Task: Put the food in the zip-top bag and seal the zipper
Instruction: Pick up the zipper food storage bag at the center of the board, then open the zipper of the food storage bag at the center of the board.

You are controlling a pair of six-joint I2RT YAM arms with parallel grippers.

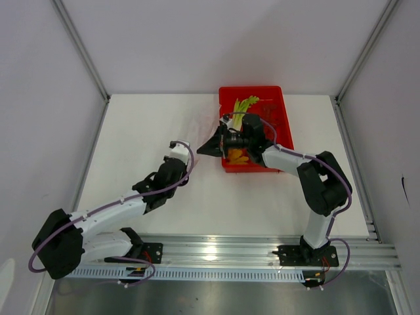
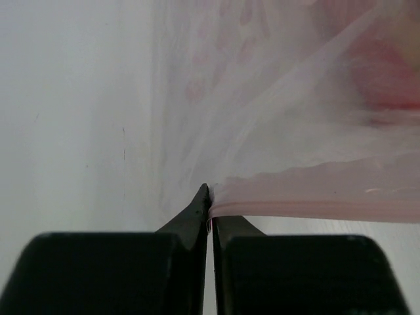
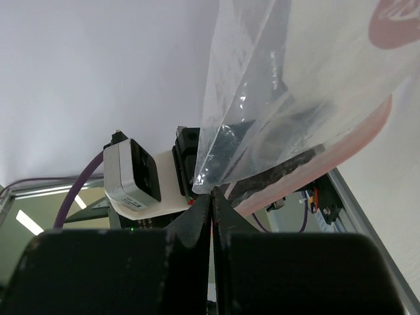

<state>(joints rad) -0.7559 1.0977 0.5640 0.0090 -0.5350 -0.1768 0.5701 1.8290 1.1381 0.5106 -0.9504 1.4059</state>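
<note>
Beside tray [image 1: 252, 89], left claw [image 2: 209, 197] pinches zipper [image 2: 315, 209] (right claw [image 3: 211, 197] grips bag [image 3: 282, 85]).

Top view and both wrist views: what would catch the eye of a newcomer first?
The red tray at the table's far side, with a green stalk inside, stands out most. Beside it, a clear dotted bag is gripped twice: the left pincer on its pink zipper edge, the right pincer on a corner.
</note>
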